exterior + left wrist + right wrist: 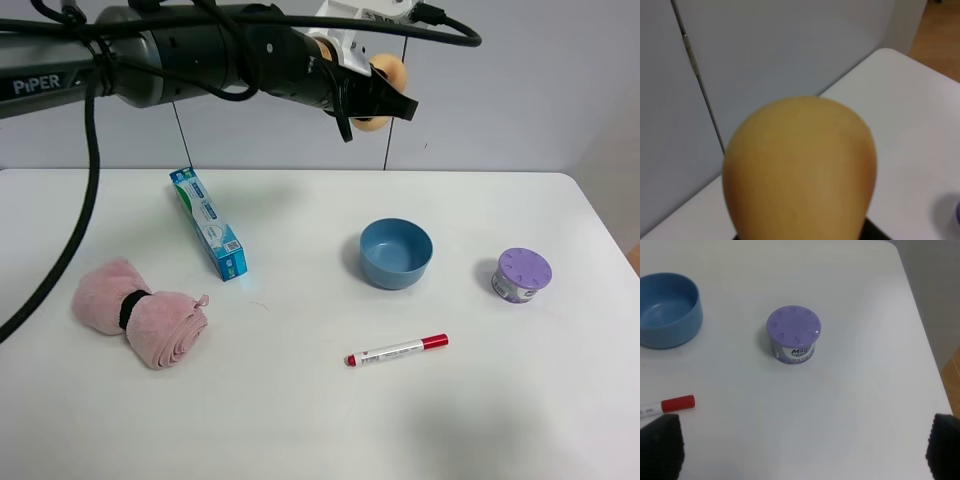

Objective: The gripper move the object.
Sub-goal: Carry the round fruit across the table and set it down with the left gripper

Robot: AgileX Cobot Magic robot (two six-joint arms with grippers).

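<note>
In the exterior high view, the object (392, 72) is seen clamped between the left fingers (386, 98), raised well above the tabletop (300, 420). The blue bowl (396, 253) lies below those fingers, and the purple-lidded tin (522, 274) lies below and off to one side. In the left wrist view, the object (799, 170) fills the space just ahead of the fingers, of which only a dark sliver is shown, so the grasp is judged snug. In the right wrist view, the right fingers (660, 446) are spread wide with nothing between them, and the tin (793, 335) and bowl (667, 310) are found ahead of them. The carry is judged under way. A firm squeeze is advised, since the rounded lump could roll out, and the descent is best made slowly and straight, with release given only once the tabletop is touched.
</note>
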